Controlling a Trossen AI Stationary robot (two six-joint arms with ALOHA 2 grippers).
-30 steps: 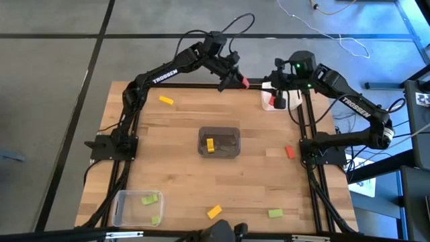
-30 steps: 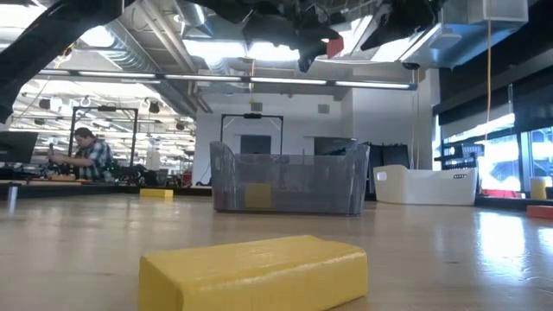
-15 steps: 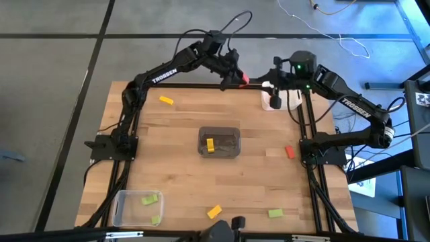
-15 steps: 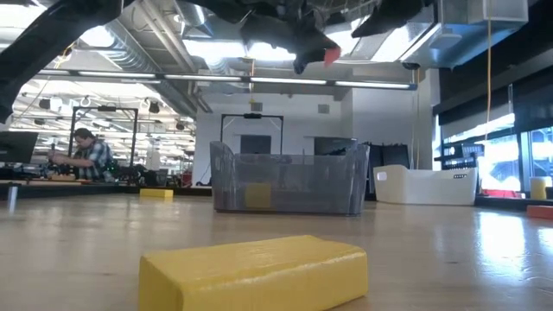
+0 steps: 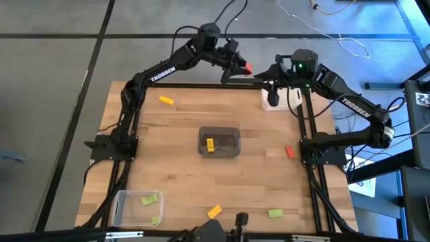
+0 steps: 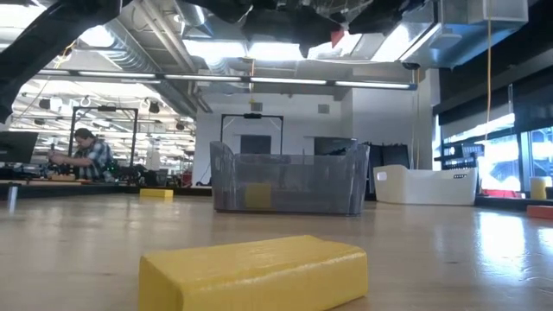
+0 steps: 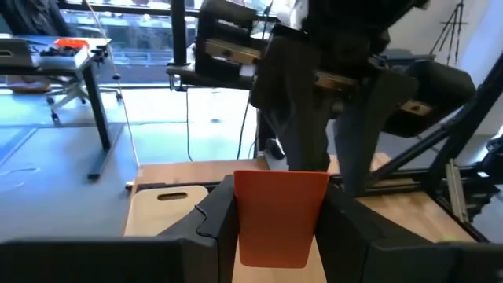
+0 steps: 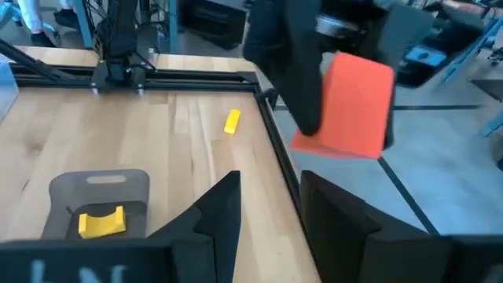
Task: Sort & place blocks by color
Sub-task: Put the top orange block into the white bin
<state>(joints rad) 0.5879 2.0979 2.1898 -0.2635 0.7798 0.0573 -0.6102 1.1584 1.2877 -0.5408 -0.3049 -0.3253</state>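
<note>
A red block (image 5: 247, 67) is up in the air beyond the table's far edge, shut in my left gripper (image 5: 240, 66); it shows at the top of the low view (image 6: 339, 38). My right gripper (image 8: 271, 185) is open and faces that block (image 8: 350, 106) from the right, a short way off, without touching it. Below it the white bin (image 5: 271, 101) stands at the far right corner. Loose on the wood lie yellow blocks (image 5: 166, 101) (image 5: 213, 212), a red one (image 5: 289, 152) and a green one (image 5: 275, 214). My left gripper pinches the red block between its two fingers, one on each long side (image 7: 244, 220). The fingers reach roughly level toward the table's right. The block's free end (image 7: 283, 181) sticks out past the fingertips, and the block is lifted clear of everything.
A grey bin (image 5: 219, 142) at the table's middle holds a yellow block (image 5: 210, 145). A clear bin (image 5: 134, 207) at the near left corner holds two green blocks (image 5: 149, 199). A black frame rail runs along the far edge. A person sits far off in the room (image 6: 89, 154).
My left gripper has carried the red block upward and a little toward the right, past the table's far edge, staying shut on it. My right gripper has risen from above the white bin and tipped up toward the red block.
</note>
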